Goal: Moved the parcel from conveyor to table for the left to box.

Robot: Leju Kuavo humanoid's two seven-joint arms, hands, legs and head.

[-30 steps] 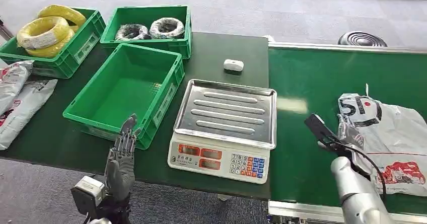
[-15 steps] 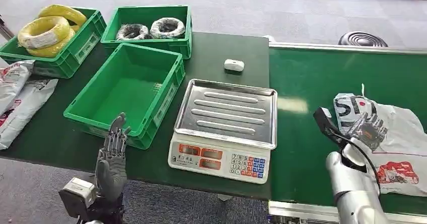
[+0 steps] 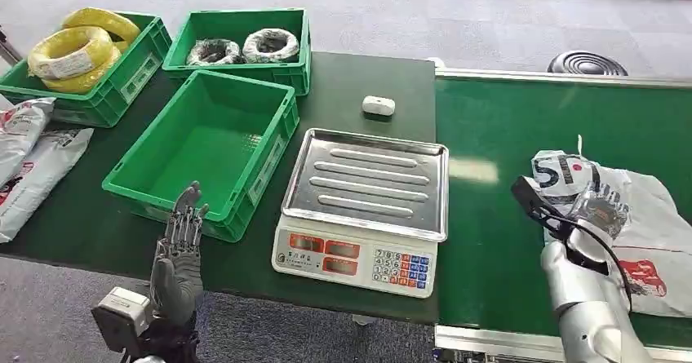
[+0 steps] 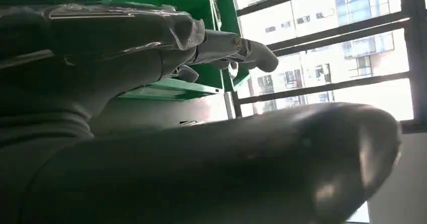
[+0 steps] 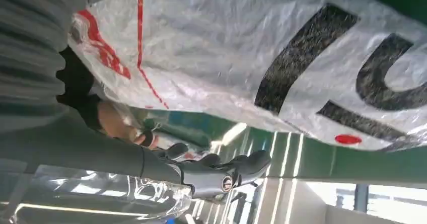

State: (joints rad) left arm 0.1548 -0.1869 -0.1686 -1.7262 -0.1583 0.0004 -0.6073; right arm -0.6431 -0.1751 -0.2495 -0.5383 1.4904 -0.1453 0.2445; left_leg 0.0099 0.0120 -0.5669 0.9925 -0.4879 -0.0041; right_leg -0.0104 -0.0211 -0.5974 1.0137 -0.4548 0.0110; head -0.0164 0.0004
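Grey carpet floor (image 3: 490,28) runs across the top of my head view and shows again under the table edge at lower left. A dark round ribbed thing (image 3: 587,63) (I cannot tell what) sits at upper right. Past my left wrist, a barred window (image 4: 332,58) glares bright, with buildings outside.

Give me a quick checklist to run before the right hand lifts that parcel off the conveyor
1. Right hand at the parcel: ok, it hovers over the bag's left part.
2. Firm grasp: not yet; the fingers look free of the plastic.
3. Parcel on the conveyor: ok.
4. Drop spot on the table: ok, the scale's pan is clear.
5. Left hand open and free: ok.
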